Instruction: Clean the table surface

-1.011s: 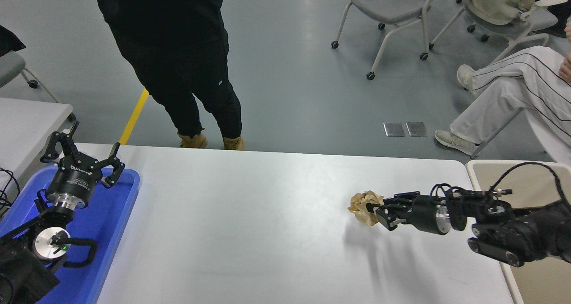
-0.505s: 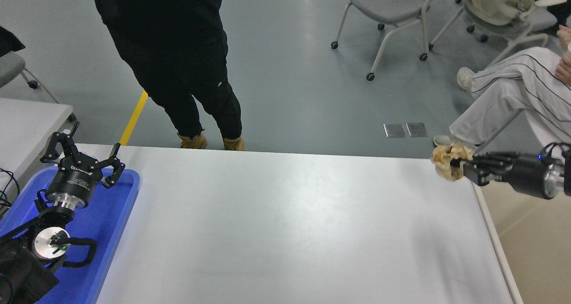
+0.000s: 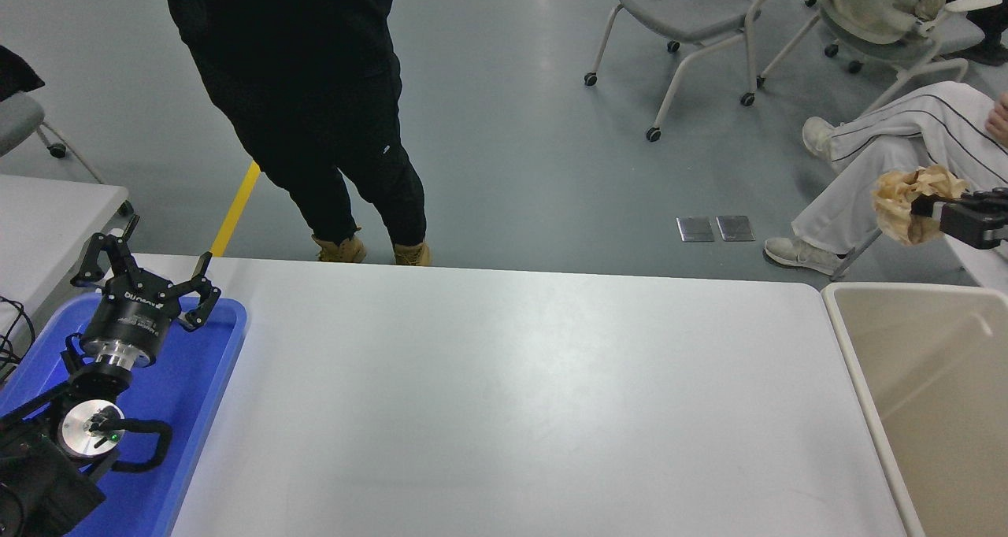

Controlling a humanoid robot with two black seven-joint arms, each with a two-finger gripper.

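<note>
The white table surface (image 3: pixel 504 395) fills the middle of the head view. My right gripper (image 3: pixel 929 206) comes in from the right edge and is shut on a crumpled ball of brown paper (image 3: pixel 906 202). It holds the ball in the air above the far rim of a beige bin (image 3: pixel 858 379) that stands at the table's right end. My left gripper (image 3: pixel 146 273) is open and parked at the lower left above a blue tray (image 3: pixel 197 395).
A person in black trousers (image 3: pixel 315 112) stands at the table's far edge. A seated person in white trousers (image 3: pixel 890 151) and wheeled chairs (image 3: pixel 693 9) are at the upper right. A smaller white table (image 3: pixel 47 222) stands at the far left.
My right gripper has lifted the paper ball off the table and carried it right and up, past the table's right end to above the bin. The left arm has not moved.
</note>
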